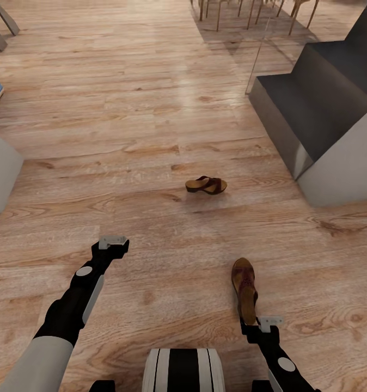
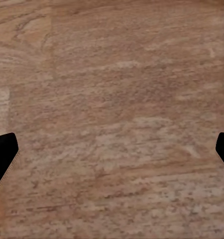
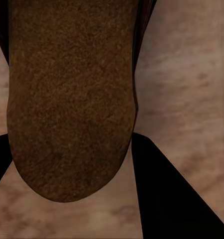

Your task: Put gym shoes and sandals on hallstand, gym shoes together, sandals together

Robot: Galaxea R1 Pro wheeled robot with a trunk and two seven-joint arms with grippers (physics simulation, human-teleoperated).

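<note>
Your right pincer [image 1: 255, 322] sits at about 5 o'clock in the head view, closed around the heel end of the near sandal [image 1: 244, 288]. The right wrist view bears this out: the sandal's brown footbed [image 3: 72, 99] runs straight out between the two dark fingers [image 3: 167, 194], which flank it on either side. Whether the sandal is lifted or resting on the corridor floor [image 1: 151, 136] cannot be told from these pictures.

The second sandal [image 1: 206, 185] sits upright on the planks, just past centre toward 1 o'clock, well apart from the first. The grey steps [image 1: 314, 109] rise at 2 o'clock.

Your left pincer [image 1: 112, 242] hangs at 8 o'clock, spread wide with nothing in it; its wrist camera looks at bare planks between the two finger tips [image 2: 3, 154].

Expect these sandals to be light, with a stiff wedge sole and thin, pliant straps. Held by the heel alone, the long toe end may swing or droop, so move gently. For the far one, take the sole by its edges across the width, not by a strap, which would likely give and let it twist.
</note>
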